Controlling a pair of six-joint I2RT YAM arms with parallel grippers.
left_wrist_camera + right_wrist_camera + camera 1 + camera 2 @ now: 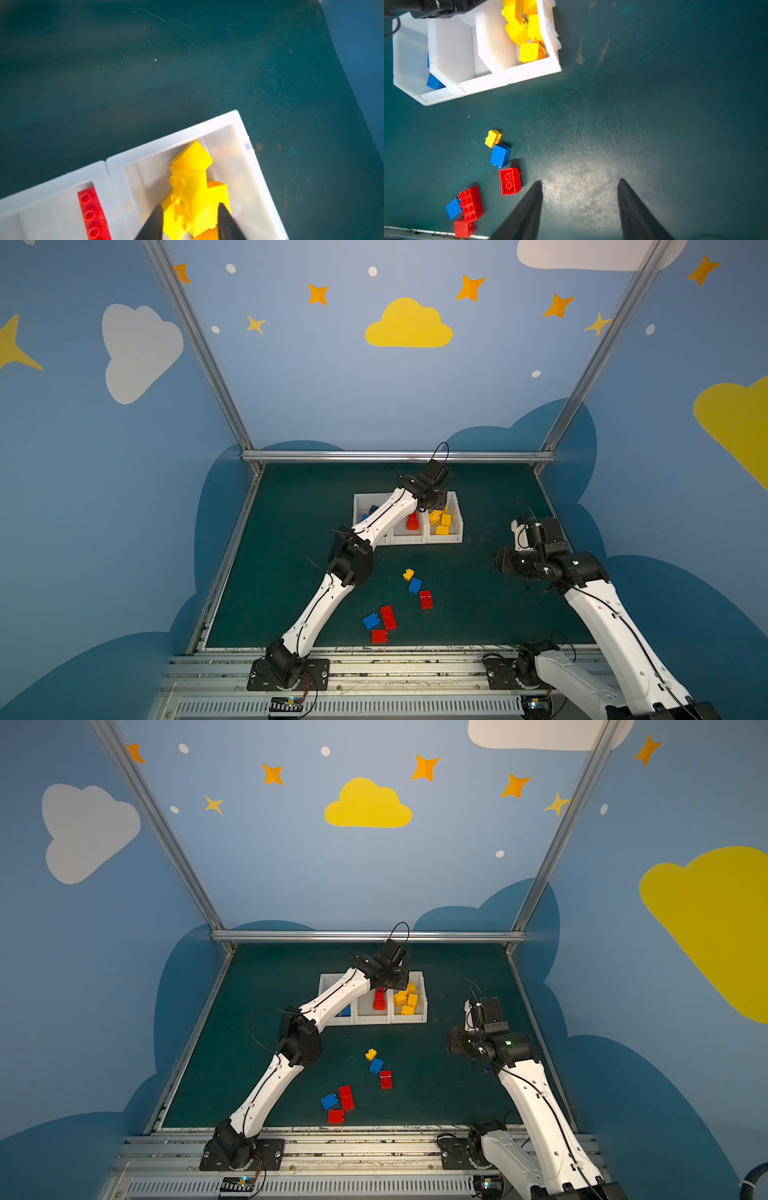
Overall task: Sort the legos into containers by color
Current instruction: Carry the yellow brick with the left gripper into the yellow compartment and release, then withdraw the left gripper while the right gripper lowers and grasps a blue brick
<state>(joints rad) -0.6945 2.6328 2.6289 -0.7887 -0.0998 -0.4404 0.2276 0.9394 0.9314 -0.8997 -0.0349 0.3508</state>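
In a top view the left arm (pixel 386 516) reaches over the yellow bin (pixel 459 518), and loose bricks (pixel 425 599) wait on the mat (pixel 498 614). In the left wrist view the left gripper (pixel 189 206), narrowly parted, hangs over yellow bricks (pixel 193 187) in that bin, likely releasing. In the right wrist view the right gripper (pixel 580 180), wide and empty, hovers near a red brick (pixel 510 181), the likely next pick, with a blue brick (pixel 500 155) just beside it.

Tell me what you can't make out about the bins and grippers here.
- Left bin: both top views, left arm covers it; blue bricks uncountable.
- Red brick: left wrist view, cut by the picture's edge.
- Left gripper: left wrist view, unclear whether it grips the yellow pile.
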